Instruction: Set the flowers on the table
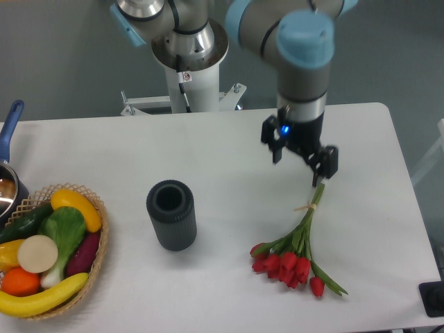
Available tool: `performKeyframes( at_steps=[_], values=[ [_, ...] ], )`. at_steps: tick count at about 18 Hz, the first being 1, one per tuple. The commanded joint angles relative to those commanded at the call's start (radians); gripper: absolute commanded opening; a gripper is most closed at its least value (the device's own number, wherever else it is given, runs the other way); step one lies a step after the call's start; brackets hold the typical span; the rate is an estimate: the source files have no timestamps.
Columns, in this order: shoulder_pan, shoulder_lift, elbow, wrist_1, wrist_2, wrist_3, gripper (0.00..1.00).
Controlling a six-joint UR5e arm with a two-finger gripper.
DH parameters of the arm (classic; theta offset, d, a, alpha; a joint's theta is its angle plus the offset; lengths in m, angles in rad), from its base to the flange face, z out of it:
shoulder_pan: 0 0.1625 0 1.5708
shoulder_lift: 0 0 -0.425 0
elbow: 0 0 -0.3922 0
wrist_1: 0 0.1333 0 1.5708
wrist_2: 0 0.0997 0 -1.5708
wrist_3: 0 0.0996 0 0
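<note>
- A white surface (208, 146) with rounded corners is filling most of the frame, with a grey wall running behind it along the top.
- The red tulips (295, 250) are lying flat on the surface in the lower right of the frame, blooms pointing toward the bottom edge and green stems running up to a tan tie.
- The tool (300, 163) is hanging above the stem ends at right of centre, its two fingers spread apart and gripping nothing, clear of the bunch.
- A black ribbed cylinder (171, 214) is standing upright left of the tulips, near the middle of the frame, its open mouth facing up.
- A wicker basket (97, 253) of vegetables and fruit is sitting at the lower left.
- A pot with a blue handle (12, 121) is showing at the left edge, just above the basket.
</note>
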Motion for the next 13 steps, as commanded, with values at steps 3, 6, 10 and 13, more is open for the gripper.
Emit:
performKeyframes(
  at_steps=[3, 6, 10, 13],
  values=[
    [0.072, 0.046, 0.000, -0.057, -0.040, 0.132, 1.00],
    [0.130, 0.084, -0.003, -0.114, -0.040, 0.241, 1.00],
    [0.151, 0.095, -0.011, -0.117, -0.043, 0.287, 1.00],
    [0.149, 0.092, -0.020, -0.111, -0.045, 0.286, 1.00]
  ],
)
